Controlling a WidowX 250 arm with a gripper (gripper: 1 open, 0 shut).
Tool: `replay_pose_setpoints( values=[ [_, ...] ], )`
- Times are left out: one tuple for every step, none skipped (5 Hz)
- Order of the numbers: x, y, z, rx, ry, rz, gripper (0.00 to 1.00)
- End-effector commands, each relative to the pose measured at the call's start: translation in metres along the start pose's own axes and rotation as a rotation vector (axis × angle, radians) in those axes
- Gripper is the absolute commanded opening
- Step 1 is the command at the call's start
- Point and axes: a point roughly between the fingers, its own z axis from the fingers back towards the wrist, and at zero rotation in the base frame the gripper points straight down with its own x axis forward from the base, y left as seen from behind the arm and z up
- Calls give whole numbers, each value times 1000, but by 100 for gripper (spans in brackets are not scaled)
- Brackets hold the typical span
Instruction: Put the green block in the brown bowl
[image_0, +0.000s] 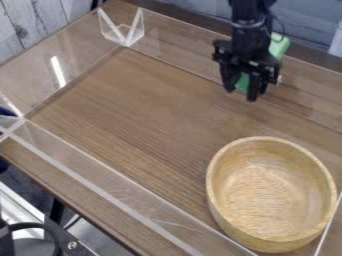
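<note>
Toward one o'clock on the wood-grain table (120, 110), my black claw (249, 88) points straight down, its fingers clamped on the small bright green rectangular block (250, 84), which shows as a green sliver between them; I judge the block is off the wood, though the gap beneath is hard to read; I pinch it from above so I can carry it clear of the surface; the large round light-brown wooden bowl (271, 193) sits empty at five o'clock, well apart from my claw; its wide mouth should forgive a loose aim; low clear plastic walls (80, 165) fence the table edges, so the route to the bowl runs over open wood.
</note>
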Motion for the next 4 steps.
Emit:
replay_pose_setpoints(
  values=[
    [-8,-17,42,15,-94,-44,0],
    [-31,-31,60,12,-112,-72,0],
    [-60,-50,62,3,-98,-107,0],
    [-79,-68,57,-9,-71,-126,0]
  ],
)
